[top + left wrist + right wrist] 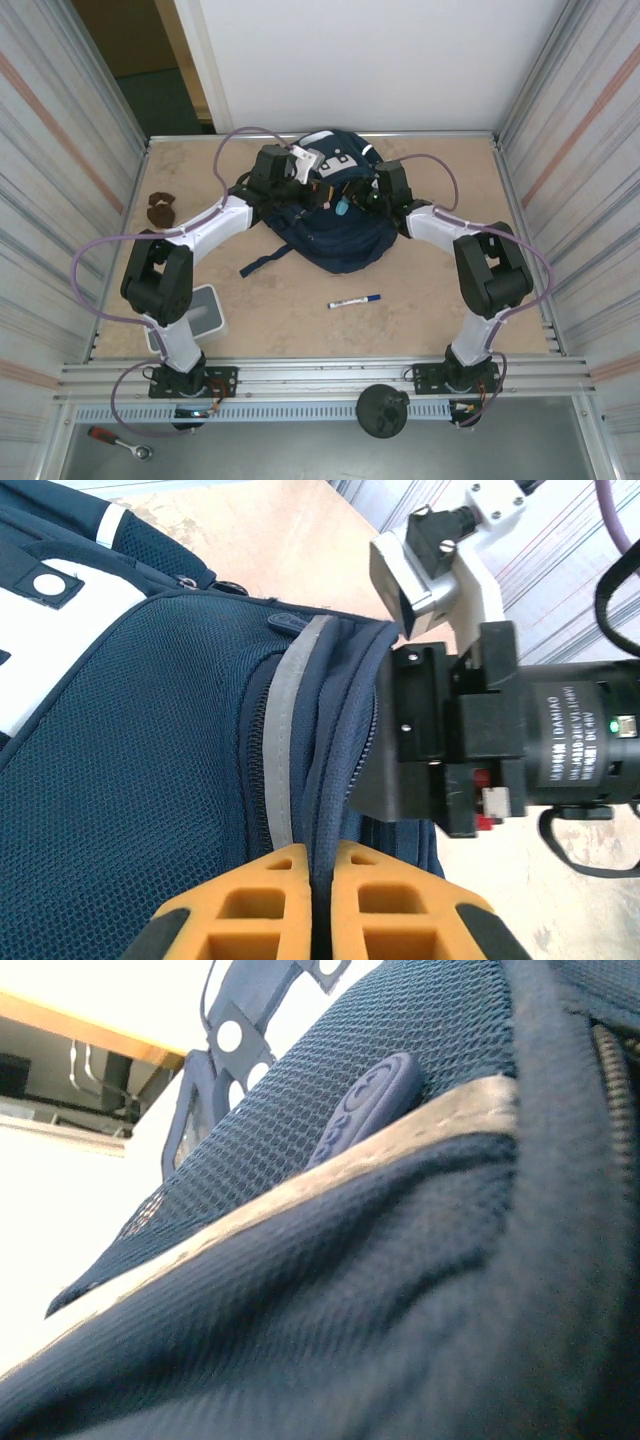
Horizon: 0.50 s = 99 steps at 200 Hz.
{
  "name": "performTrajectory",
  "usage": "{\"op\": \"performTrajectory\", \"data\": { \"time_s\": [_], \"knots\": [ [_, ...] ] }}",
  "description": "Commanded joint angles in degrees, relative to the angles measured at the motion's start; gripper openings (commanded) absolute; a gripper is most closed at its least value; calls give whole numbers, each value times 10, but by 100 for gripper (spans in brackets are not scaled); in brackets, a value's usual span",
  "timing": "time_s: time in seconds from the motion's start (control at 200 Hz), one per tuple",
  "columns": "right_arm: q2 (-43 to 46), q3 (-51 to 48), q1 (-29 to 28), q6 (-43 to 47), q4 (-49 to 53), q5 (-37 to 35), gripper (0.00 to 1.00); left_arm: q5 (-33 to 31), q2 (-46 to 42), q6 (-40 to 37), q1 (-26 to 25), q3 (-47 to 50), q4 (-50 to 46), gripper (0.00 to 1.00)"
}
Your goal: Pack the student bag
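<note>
The navy student bag (340, 240) lies at the back middle of the table, white patch facing up. My left gripper (322, 188) reaches over its top from the left. In the left wrist view its orange fingers (270, 890) are shut on a fold of the bag's zipper edge (330, 780), beside a grey reflective stripe (285, 740). My right gripper (368, 195) presses into the bag's top from the right. In the right wrist view, bag fabric (350, 1310) hides the jaws, with a rubber zipper pull (365, 1105) above it.
A blue-capped marker (355, 300) lies on the table in front of the bag. A white box (205, 310) sits at the near left and a brown object (160, 208) at the far left. The bag's strap (265, 262) trails toward the left arm.
</note>
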<state>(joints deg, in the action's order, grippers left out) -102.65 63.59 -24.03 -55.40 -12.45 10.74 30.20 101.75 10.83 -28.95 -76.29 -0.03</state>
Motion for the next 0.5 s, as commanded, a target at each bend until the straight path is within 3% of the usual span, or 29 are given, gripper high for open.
{"op": "performTrajectory", "data": {
  "time_s": [0.0,0.14,0.266,0.491],
  "knots": [
    [-32,24,-4,-45,-55,-63,24,33,-49,10,-5,-18,30,0],
    [-70,61,-12,-51,-59,-65,41,40,-47,10,-5,-22,25,0],
    [-43,54,-22,-8,-29,-65,54,30,-49,-2,-5,-22,16,0],
    [47,-39,-39,39,1,-73,57,31,-49,-3,-5,-12,23,0]
  ]
}}
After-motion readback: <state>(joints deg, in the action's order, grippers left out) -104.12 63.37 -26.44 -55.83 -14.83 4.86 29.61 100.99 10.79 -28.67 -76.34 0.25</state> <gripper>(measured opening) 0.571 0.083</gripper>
